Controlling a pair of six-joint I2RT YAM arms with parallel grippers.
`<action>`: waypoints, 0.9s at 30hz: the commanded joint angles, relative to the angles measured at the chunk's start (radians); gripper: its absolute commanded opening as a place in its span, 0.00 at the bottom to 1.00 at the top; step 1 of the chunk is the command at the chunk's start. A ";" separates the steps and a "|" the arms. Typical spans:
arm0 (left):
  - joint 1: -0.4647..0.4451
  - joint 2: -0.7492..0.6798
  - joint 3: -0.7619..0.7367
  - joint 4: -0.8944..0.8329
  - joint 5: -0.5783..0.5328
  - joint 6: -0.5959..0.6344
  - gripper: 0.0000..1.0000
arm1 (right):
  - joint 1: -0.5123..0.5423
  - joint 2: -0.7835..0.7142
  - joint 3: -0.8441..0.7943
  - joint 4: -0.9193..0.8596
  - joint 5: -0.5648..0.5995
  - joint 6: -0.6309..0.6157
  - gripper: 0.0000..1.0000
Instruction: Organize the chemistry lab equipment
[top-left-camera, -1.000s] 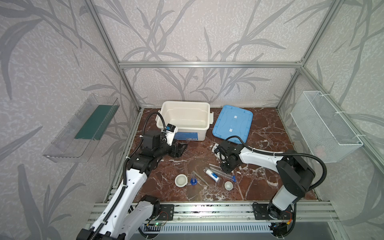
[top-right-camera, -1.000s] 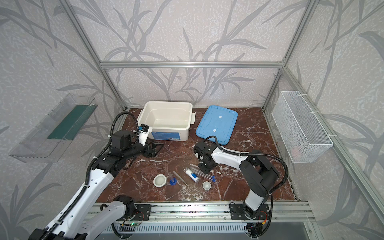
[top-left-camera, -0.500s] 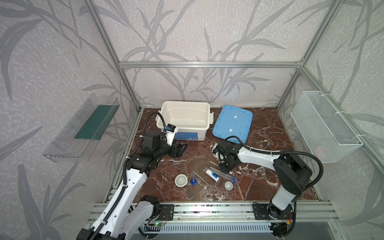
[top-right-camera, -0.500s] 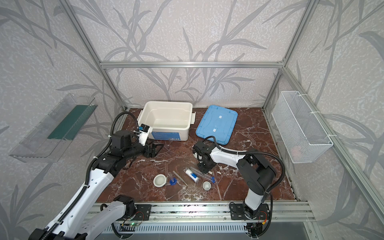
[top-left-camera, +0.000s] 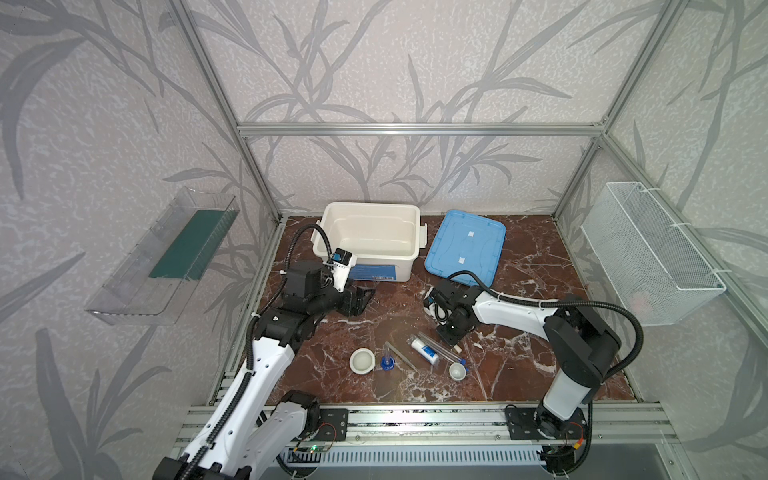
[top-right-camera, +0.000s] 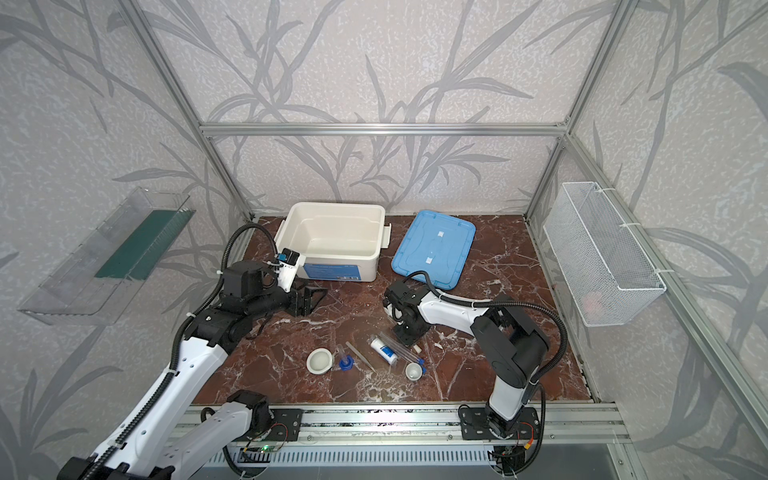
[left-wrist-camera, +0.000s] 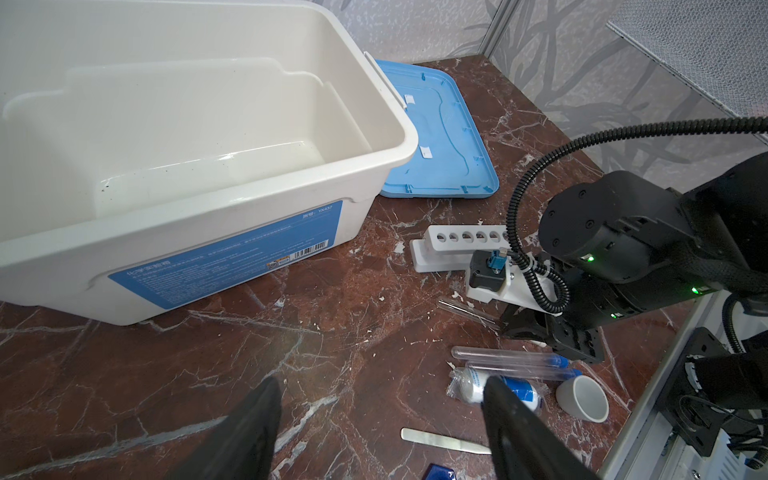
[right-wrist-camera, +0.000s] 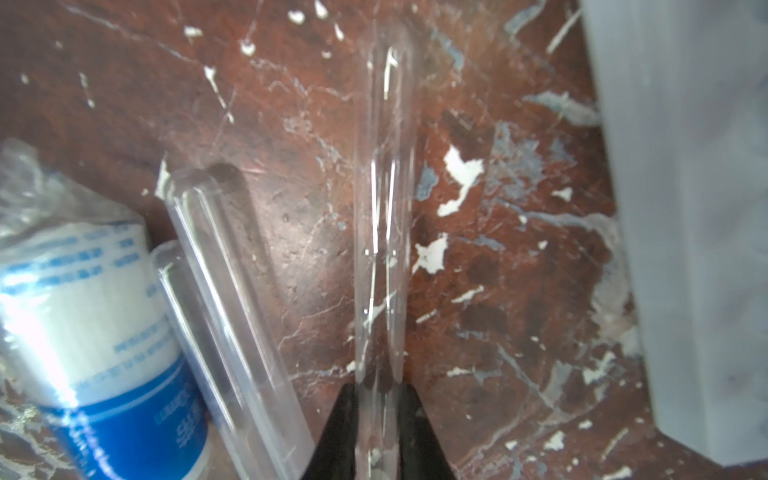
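Tube in nearly closed right hand

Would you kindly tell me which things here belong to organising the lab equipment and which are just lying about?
Belongs to the job: test tubes, rack, wide cup, small cup, cylinder with blue base, tweezers, bottle.

Just lying about: bin, lid, wire basket, wall shelf.

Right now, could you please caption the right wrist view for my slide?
Right gripper pinches a clear test tube on the marble table, beside two more tubes and a blue-labelled bottle.
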 joint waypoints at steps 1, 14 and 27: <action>-0.006 0.003 0.033 -0.021 0.003 0.028 0.77 | 0.005 -0.072 0.035 -0.063 0.006 -0.041 0.16; -0.191 0.004 0.040 -0.067 -0.175 0.198 0.81 | -0.005 -0.267 0.186 -0.267 -0.009 -0.137 0.16; -0.603 0.040 0.049 -0.017 -0.664 0.663 0.82 | -0.005 -0.330 0.332 -0.418 -0.101 -0.233 0.16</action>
